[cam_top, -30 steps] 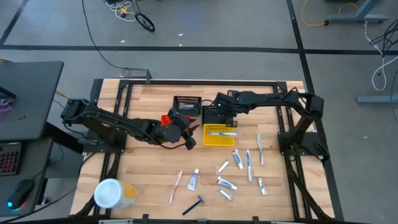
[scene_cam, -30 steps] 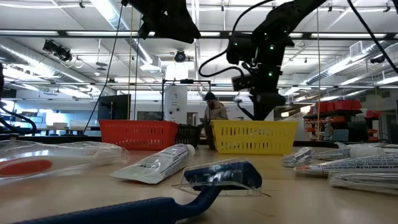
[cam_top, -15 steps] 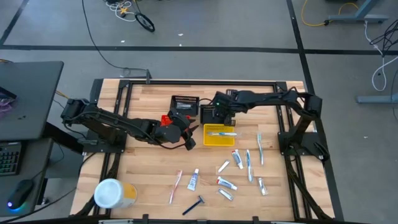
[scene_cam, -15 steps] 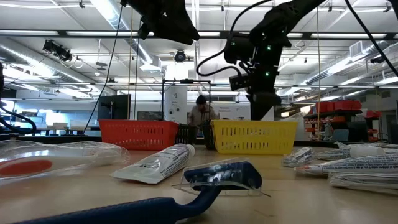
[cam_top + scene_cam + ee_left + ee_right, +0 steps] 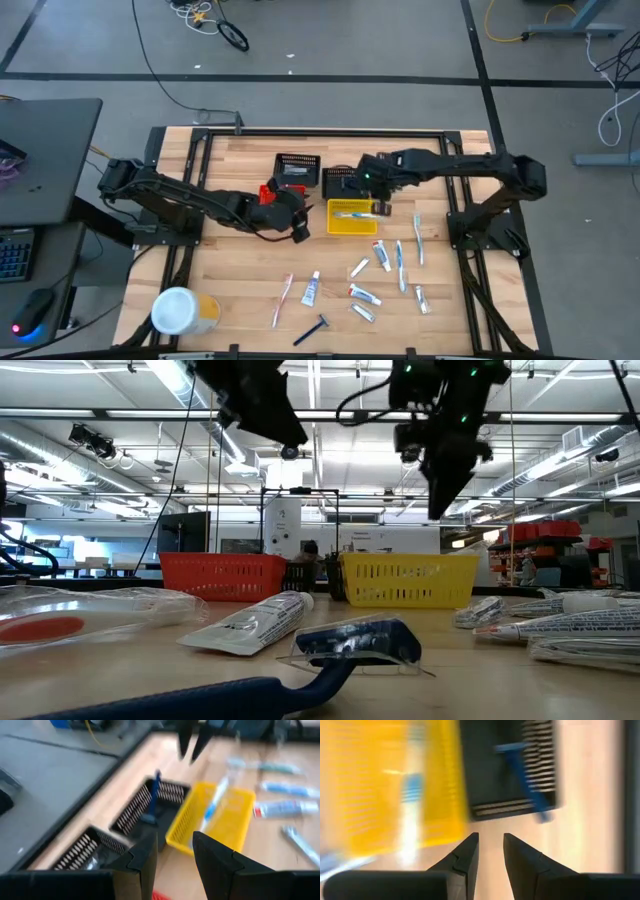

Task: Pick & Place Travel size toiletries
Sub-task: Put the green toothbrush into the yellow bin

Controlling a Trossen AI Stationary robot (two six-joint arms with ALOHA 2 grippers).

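1. High view, near table point(image 5: 230, 290) edge: loose toiletries point(image 5: 385, 270) await picking.
2. Mid-table: left claw point(image 5: 299, 228) spread, empty, beside red basket point(image 5: 268, 190).
3. Farther: right claw point(image 5: 381, 207) has opened, now empty; blue razor point(image 5: 522, 767) rests in black basket point(image 5: 338, 182). We judge one placement complete.

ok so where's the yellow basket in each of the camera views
High view: yellow basket at table centre, just below the black basket.
Low view: centre, on the far tabletop.
Left wrist view: right of centre.
Right wrist view: left side, blurred.
Shared landmark: the black basket touching it.
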